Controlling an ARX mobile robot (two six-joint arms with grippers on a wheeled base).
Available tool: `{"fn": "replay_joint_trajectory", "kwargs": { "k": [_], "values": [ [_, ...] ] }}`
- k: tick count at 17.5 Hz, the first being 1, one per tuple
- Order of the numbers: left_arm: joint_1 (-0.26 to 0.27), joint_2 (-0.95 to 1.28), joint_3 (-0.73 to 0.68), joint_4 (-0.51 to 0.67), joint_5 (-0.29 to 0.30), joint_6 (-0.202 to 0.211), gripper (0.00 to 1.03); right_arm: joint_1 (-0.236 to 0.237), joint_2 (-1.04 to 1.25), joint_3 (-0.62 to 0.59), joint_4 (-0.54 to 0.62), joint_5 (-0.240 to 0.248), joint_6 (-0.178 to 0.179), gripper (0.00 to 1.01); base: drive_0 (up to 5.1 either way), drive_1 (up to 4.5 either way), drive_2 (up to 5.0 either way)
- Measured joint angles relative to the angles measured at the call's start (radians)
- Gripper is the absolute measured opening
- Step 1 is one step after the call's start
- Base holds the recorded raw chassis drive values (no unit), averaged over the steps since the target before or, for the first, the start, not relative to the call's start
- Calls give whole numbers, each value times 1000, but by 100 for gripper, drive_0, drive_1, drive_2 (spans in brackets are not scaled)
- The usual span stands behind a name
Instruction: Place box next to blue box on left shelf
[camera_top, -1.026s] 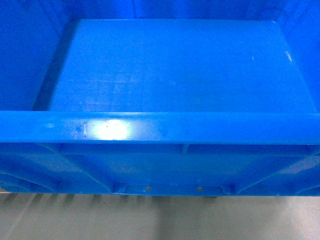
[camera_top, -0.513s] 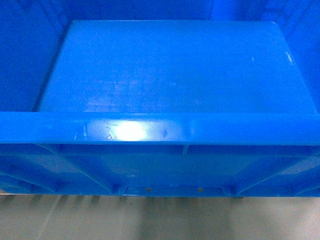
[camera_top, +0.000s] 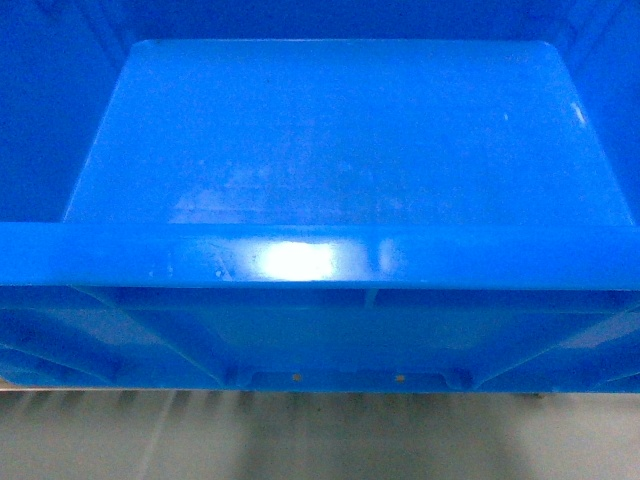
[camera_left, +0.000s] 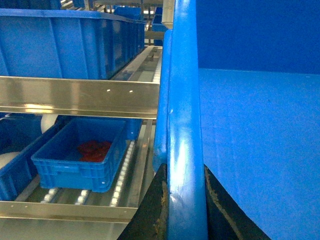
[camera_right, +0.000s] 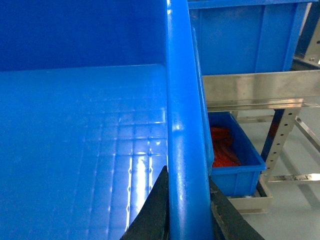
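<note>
Head view: You look down into the large bright-blue plastic crate (camera_top: 340, 140), which fills the frame. Its thick near rim runs straight across, above the ribbed outer wall and a strip of pale floor (camera_top: 320, 440).
What changed: The bright glare on the near rim has slid rightward over the last second, and the floor streaks have shifted. I judge the base is moving with the crate carried.
Left wrist view: The left gripper (camera_left: 184, 200) has its dark fingers closed on the crate's side rim, one on each face. Beyond stands a steel roller shelf (camera_left: 80, 95) with a large blue box (camera_left: 65, 42) on top and a small blue bin (camera_left: 82, 152) holding red items below.
Right wrist view: The right gripper (camera_right: 187, 210) clamps the opposite rim the same way. Another steel rack (camera_right: 260, 90) holds blue bins.
Task meaning: The crate is held between both arms, not yet shelved. The left shelf is near.
</note>
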Motion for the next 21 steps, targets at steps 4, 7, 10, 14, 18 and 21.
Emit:
{"fn": "replay_joint_trajectory", "kwargs": {
  "k": [4, 7, 10, 14, 18, 21],
  "values": [
    [0, 0, 0, 0, 0, 0, 11, 0, 0, 0, 0, 0, 0, 8, -502, 243, 243],
    [0, 0, 0, 1, 0, 0, 11, 0, 0, 0, 2, 0, 0, 8, -494, 251, 251],
    [0, 0, 0, 1, 0, 0, 11, 0, -1, 0, 2, 0, 0, 8, -330, 167, 167],
    [2, 0, 0, 1, 0, 0, 11, 2, 1, 0, 4, -3, 0, 8, 0, 0, 0],
    [0, -2, 0, 0, -1, 0, 11, 0, 0, 0, 2, -2, 0, 8, 0, 0, 0],
    [0, -2, 0, 0, -1, 0, 11, 0, 0, 0, 2, -2, 0, 8, 0, 0, 0]
  ]
}}
